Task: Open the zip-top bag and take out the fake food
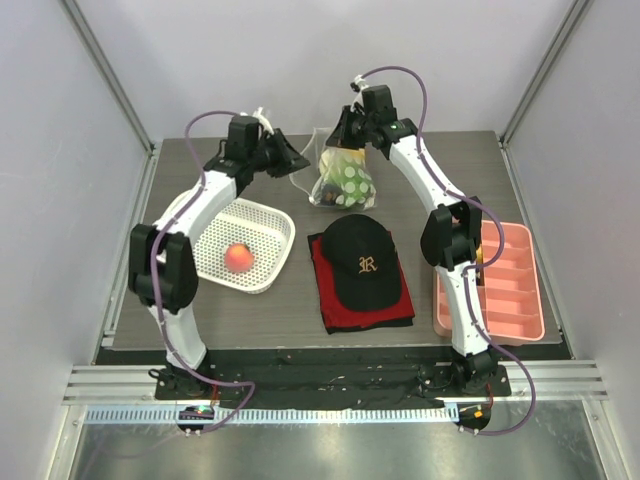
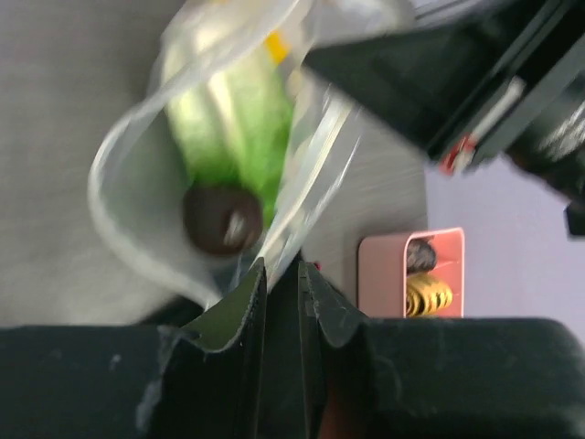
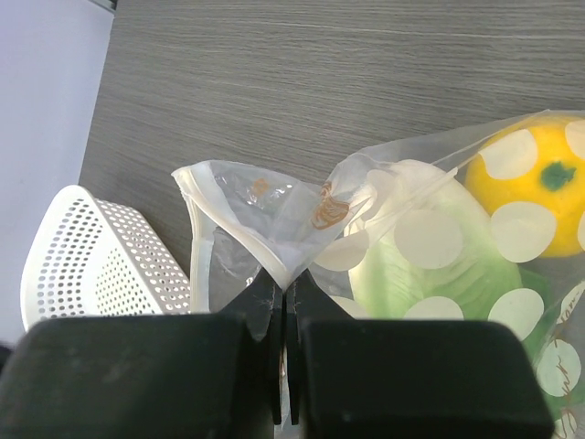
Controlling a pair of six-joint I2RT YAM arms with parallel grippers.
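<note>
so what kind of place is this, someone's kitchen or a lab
Probably a robot lab test cell, not a kitchen: two arms bolted at the edge of a table, plain grey enclosure walls, and props like a white mesh basket and pink tray.

My overhead camera looks down from behind the arm bases across the table [image 1: 250, 315]. Wrist cameras sit close behind the left claw [image 2: 281, 274] and right claw [image 3: 285, 279], facing forward. All share the zip-top bag [image 3: 430, 242] just ahead; the blurred left view perhaps peers inside.
</note>
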